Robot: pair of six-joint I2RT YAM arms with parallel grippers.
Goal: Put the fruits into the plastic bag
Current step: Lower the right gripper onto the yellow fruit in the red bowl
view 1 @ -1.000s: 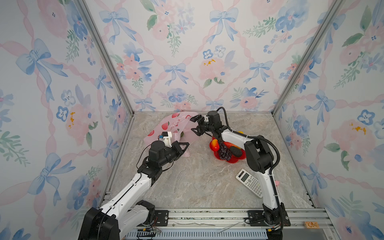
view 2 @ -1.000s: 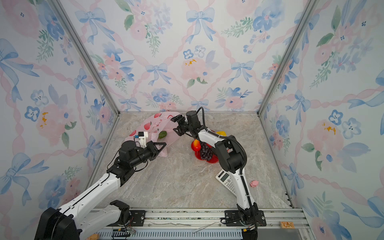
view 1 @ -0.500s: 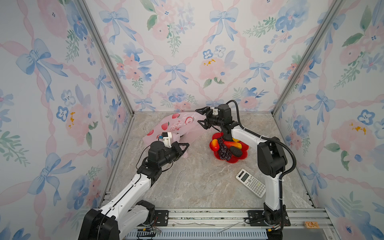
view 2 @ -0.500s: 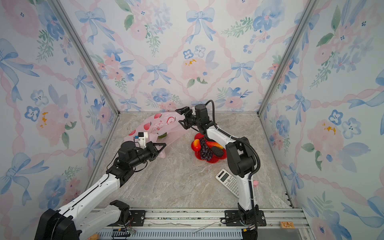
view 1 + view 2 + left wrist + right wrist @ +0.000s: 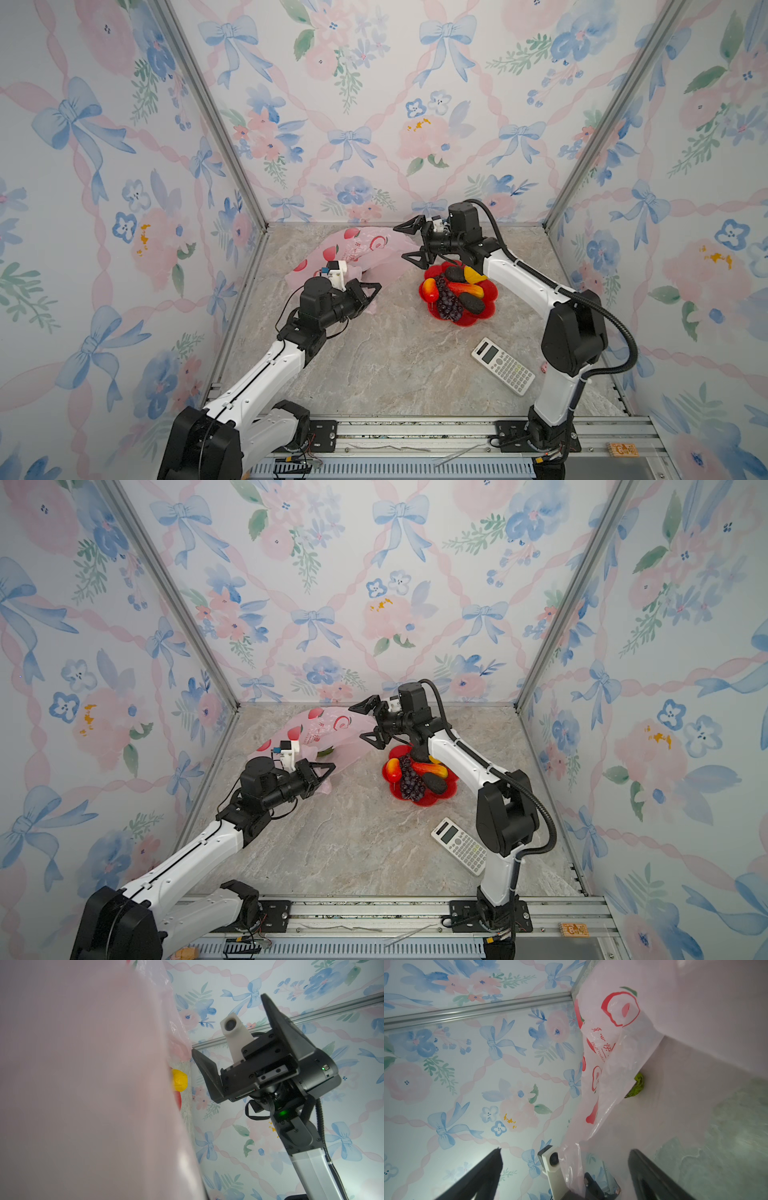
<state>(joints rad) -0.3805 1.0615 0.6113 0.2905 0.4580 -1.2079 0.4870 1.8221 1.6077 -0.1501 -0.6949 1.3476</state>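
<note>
The bag [image 5: 357, 251] lies crumpled toward the back-left corner of the counter [image 5: 395, 365]. The left gripper [image 5: 374, 291] has its jaws pressed together on the bag's near edge, apparently holding that side of the mouth up. The right gripper [image 5: 399, 242] hangs at the opposite rim, jaws spread wide and gripping nothing; its wrist view shows loose film draped between them. One green ball [image 5: 637, 1085] sits inside the bag. The other fruits [image 5: 451, 297] are piled on the plate [image 5: 490, 293], right of the counter's middle and near the bag's mouth. The likeliest trouble is that mouth: pinched on one side only, the thin film may sag shut, so a fruit brought over could land on top and roll onto the counter. The spread jaws could also snag the film on the way to the plate and pull the bag out of the left pinch. The glossy fruits lie touching, so closing on one may knock a neighbour off, toward the calculator [image 5: 503, 371] near the front-right corner.
</note>
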